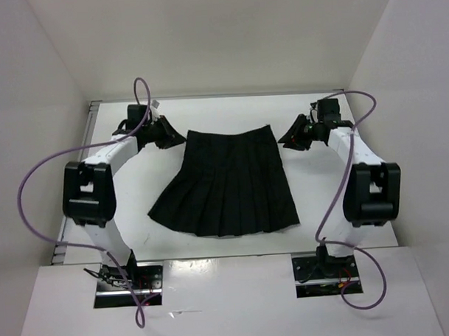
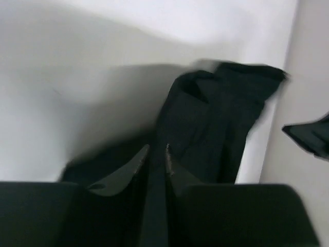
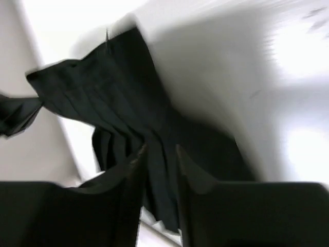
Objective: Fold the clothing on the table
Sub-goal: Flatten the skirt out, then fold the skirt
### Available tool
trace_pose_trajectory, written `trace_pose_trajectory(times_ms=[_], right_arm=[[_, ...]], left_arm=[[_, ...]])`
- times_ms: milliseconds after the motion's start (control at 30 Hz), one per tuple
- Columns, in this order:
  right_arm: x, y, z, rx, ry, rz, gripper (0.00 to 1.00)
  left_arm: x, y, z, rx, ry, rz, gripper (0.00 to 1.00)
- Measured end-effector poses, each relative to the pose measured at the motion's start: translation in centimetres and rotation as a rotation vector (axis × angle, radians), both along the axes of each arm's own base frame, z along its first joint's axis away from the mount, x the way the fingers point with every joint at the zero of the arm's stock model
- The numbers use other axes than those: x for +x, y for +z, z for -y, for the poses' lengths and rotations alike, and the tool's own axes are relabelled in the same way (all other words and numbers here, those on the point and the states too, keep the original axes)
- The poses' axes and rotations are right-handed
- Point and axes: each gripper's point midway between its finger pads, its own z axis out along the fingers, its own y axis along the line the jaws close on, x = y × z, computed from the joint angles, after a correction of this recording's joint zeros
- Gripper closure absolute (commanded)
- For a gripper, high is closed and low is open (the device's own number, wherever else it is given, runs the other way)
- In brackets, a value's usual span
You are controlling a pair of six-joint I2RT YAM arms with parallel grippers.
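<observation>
Overhead, I see the black pleated skirt (image 1: pixel 228 179) spread flat in the middle of the white table (image 1: pixel 222 113). Its narrow waistband (image 1: pixel 231 133) is on the far side and its wide hem (image 1: pixel 226 228) is nearest the arm bases. The pleats fan from waist to hem, and the hem's left corner reaches further out than the right.

My left gripper (image 1: pixel 172 137) is raised at the waistband's left corner, just beside the cloth. The right gripper (image 1: pixel 288 136) mirrors it at the right corner. From above I cannot tell whether either one touches the fabric.

The left wrist camera is blurred. In it the left gripper (image 2: pixel 157 154) has its fingers (image 2: pixel 133 167) only a narrow slit apart, with the skirt (image 2: pixel 205 123) dark behind them. I cannot tell whether any cloth is caught in that slit.

The right wrist camera is also smeared. There the right gripper (image 3: pixel 160 154) stands with its fingers (image 3: pixel 190 170) clearly apart. The pleated skirt (image 3: pixel 118 98) shows through the gap, lying beyond the tips rather than pinched between them.

White upright walls (image 1: pixel 205 36) enclose the table on three sides. A purple cable (image 1: pixel 33 182) loops off each arm.
</observation>
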Motion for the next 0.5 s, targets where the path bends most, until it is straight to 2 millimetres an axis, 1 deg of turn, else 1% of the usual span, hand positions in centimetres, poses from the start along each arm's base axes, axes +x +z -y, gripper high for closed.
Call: trace_pose_trajectory(times_ms=[33,67,100,133,167,200,267,300,367,400,433,467,500], right_arm=[[0.9,-1.7,0.6,-0.020,-0.021,-0.038,0.57],[1.8,-2.7,1.2,-0.045,-0.043,-0.059,0.56],[2.4,-3.1,1.7,-0.065,-0.060,-0.066,0.54],[3.0,-2.8,2.2,-0.092,-0.077,-0.057,0.37],[3.5,-1.9,2.5,-0.117,-0.088,-0.036,0.37],[4.0,-0.7,2.9,-0.149,-0.100,-0.002,0.37],[4.6,2.2,3.1,-0.206,-0.119,0.082,0.37],[4.4,3.6,2.8,-0.229,-0.120,0.122,0.37],[3.0,5.9,1.6,-0.246,-0.103,0.179,0.37],[2.0,6.5,1.0,-0.245,-0.090,0.196,0.39],[1.1,6.6,0.6,-0.244,-0.078,0.198,0.39],[0.2,6.3,0.3,-0.245,-0.067,0.192,0.41],[-0.6,5.4,0.4,-0.248,-0.062,0.168,0.44]], left_arm=[[0.9,-1.7,-0.4,-0.003,0.025,-0.041,0.65],[2.0,-2.9,-1.0,-0.011,0.056,-0.062,0.57],[2.7,-3.5,-1.6,-0.012,0.078,-0.067,0.53],[3.3,-3.6,-2.4,-0.022,0.112,-0.072,0.51],[3.7,-3.4,-3.0,-0.027,0.133,-0.066,0.49],[4.1,-2.7,-3.6,-0.033,0.157,-0.047,0.45],[4.6,-0.8,-4.5,-0.030,0.185,0.004,0.45],[4.5,0.3,-4.7,-0.026,0.192,0.032,0.45],[4.0,2.9,-4.0,-0.024,0.179,0.092,0.48],[3.5,4.7,-3.1,-0.028,0.158,0.133,0.51],[2.8,5.9,-2.1,-0.033,0.133,0.165,0.57],[2.0,7.1,-1.0,-0.040,0.095,0.197,0.74],[1.2,7.9,0.1,-0.050,0.056,0.220,0.80]])
